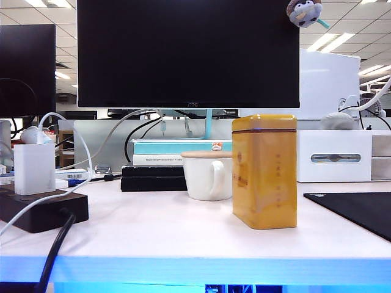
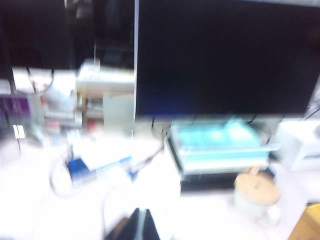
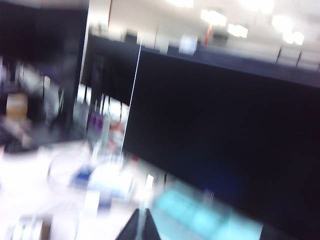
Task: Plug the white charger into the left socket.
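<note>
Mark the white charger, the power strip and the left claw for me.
white charger (image 1: 34,168), exterior view, front face.
power strip (image 1: 27,215), exterior view, front side.
left claw (image 2: 139,226), left wrist view, shut fingertips.

Exterior view was sharp and evenly lit by ceiling panels (image 1: 330,39) at 1-2 o'clock, w/ a blue glow along the table edge (image 1: 195,268) at 6. Both wrist views were badly motion-blurred. Left wrist view was blown out white across the desk (image 2: 45,210) at 7-8; right wrist view was washed out, w/ ceiling lights (image 3: 220,17) glaring at 12-1.
</note>
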Robot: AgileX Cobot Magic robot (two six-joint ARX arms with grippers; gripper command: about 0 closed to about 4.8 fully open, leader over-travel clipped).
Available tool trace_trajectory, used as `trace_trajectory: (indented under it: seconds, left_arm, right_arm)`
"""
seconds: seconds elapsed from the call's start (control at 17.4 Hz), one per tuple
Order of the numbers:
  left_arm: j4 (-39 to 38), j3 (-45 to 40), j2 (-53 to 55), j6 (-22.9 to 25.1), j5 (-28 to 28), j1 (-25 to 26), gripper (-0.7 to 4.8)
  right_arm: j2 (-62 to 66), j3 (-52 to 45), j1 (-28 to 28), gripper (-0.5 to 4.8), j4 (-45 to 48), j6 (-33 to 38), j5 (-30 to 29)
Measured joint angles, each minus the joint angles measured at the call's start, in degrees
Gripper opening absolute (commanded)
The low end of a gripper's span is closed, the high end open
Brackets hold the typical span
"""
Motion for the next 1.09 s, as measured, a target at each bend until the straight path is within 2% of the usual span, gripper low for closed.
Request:
trace_trajectory:
  seconds: [0.11,0.34,0.52,0.63,0.75,0.92,1.09]
  left_arm:
    - [6.47,-12.35,-1.27,-2.73,0.57,0.0,-0.06]
    - [25.94,-26.38,-1.03,-7.58,2.6,0.0,-0.06]
    - [33.14,-37.48,-1.05,-9.27,3.02,0.0,-0.06]
    - [37.75,-44.17,-1.03,-9.25,5.14,-0.02,-0.06]
    - [39.3,-48.26,-1.03,-8.72,4.72,-0.02,-0.06]
    - [42.62,-52.89,-1.07,-6.62,3.26,-0.04,-0.06]
    - [45.29,-56.94,-1.05,-2.49,2.49,-0.04,-0.06]
  right_arm:
    - [-5.55,-12.07,0.02,-0.05,4.33,2.21,2.84]
    - [-13.14,-27.08,-0.02,-0.05,7.69,3.28,6.45]
    - [-15.15,-37.94,0.0,-0.05,7.72,7.98,6.73]
    - [-15.08,-44.54,0.0,-0.05,8.98,8.81,7.65]
    - [-15.1,-49.24,0.0,-0.05,10.62,8.94,8.2]
    - [-15.02,-49.72,-0.13,-0.05,8.48,9.25,9.33]
    - [-15.02,-49.72,-0.24,-0.05,5.92,9.27,9.42]
